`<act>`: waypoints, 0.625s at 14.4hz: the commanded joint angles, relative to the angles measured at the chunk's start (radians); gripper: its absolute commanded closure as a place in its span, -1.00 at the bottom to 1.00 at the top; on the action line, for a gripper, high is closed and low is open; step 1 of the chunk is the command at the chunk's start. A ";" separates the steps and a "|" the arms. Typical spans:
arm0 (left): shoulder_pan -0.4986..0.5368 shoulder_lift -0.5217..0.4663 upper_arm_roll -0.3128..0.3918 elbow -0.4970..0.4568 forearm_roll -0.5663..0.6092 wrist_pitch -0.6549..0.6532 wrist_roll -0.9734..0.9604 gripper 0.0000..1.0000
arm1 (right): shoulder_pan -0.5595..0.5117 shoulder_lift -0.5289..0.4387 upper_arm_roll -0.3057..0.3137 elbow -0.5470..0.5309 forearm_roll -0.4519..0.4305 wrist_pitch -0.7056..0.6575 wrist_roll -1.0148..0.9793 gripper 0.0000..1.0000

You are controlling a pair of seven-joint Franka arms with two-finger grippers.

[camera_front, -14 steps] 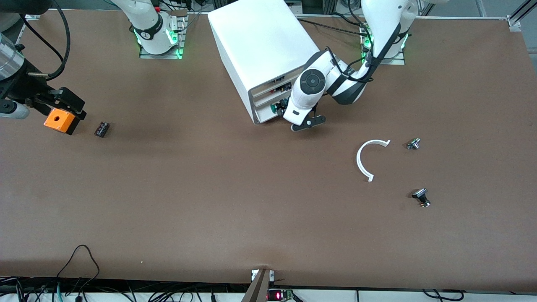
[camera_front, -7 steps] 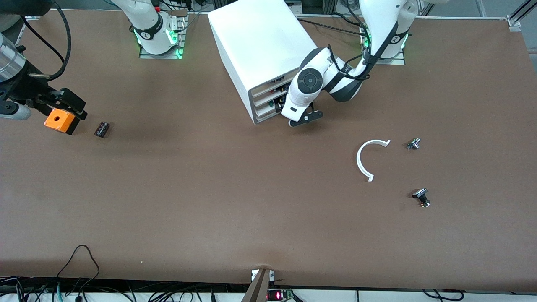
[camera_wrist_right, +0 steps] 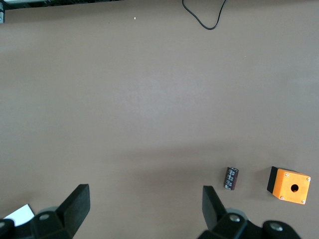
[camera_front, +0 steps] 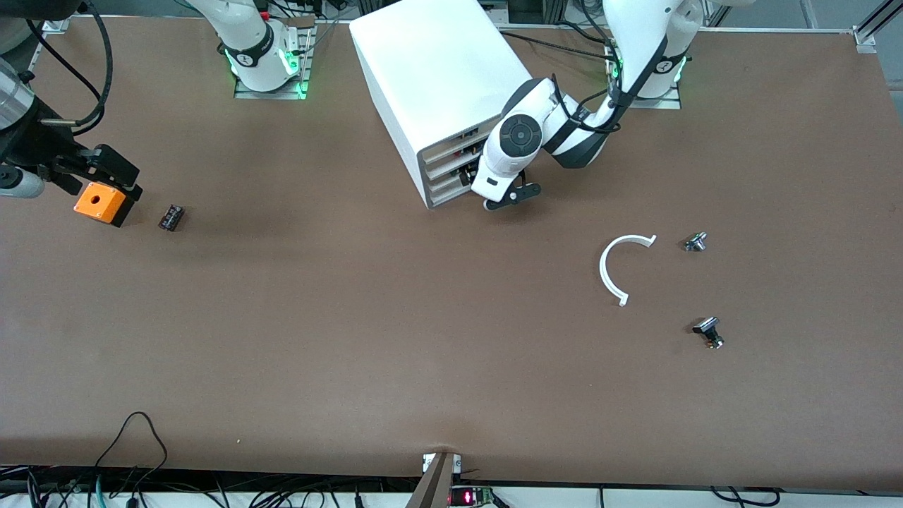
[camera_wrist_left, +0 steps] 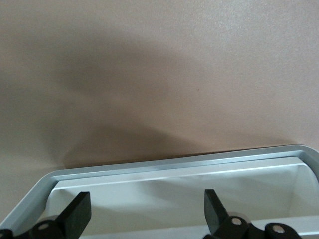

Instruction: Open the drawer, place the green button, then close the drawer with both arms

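The left gripper (camera_wrist_left: 144, 211), jaws wide and empty, sits at the cabinet (camera_front: 437, 77) front to push the drawer (camera_front: 446, 185) shut; the right gripper (camera_wrist_right: 144, 209), equally wide and empty, waits high above the table, to the side of the orange cube (camera_front: 99, 202).

Brown table (camera_front: 353, 339) with black cables (camera_front: 134, 437) along its near edge.

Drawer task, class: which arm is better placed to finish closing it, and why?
Left. Its open claw is at the cabinet front by the drawer; the right claw, also open, waits high over the table, to the side of the orange cube.
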 commanded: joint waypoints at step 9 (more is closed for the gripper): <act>0.247 -0.063 -0.006 0.377 0.196 -0.511 0.263 -1.00 | -0.011 0.015 0.007 0.035 0.019 -0.025 -0.021 -1.00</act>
